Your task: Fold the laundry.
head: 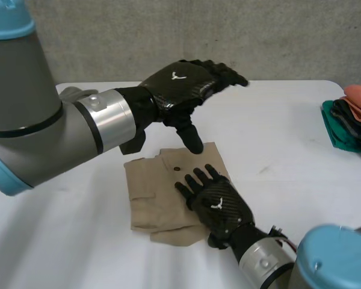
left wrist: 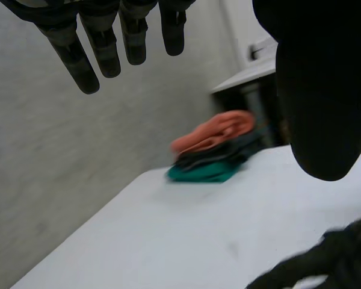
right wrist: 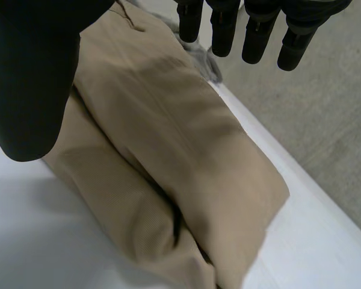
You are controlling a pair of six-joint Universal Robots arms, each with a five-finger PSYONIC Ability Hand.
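Observation:
A folded tan garment (head: 156, 192) lies in the middle of the white table (head: 277, 138). My right hand (head: 216, 201) hovers or rests over its right edge, fingers straight and spread, open. In the right wrist view the tan garment (right wrist: 168, 156) lies under the palm, with the fingers (right wrist: 253, 30) and thumb (right wrist: 30, 78) apart and nothing between them. My left hand (head: 180, 84) is raised above the garment's far edge, open, thumb pointing down. The left wrist view shows its fingers (left wrist: 102, 42) and thumb (left wrist: 325, 90) spread in the air.
A pile of folded clothes (head: 352, 117), orange on dark and teal, sits at the table's right edge; the same pile (left wrist: 216, 150) appears beyond my left hand's fingertips. A grey cloth (head: 72, 93) peeks out behind my left arm.

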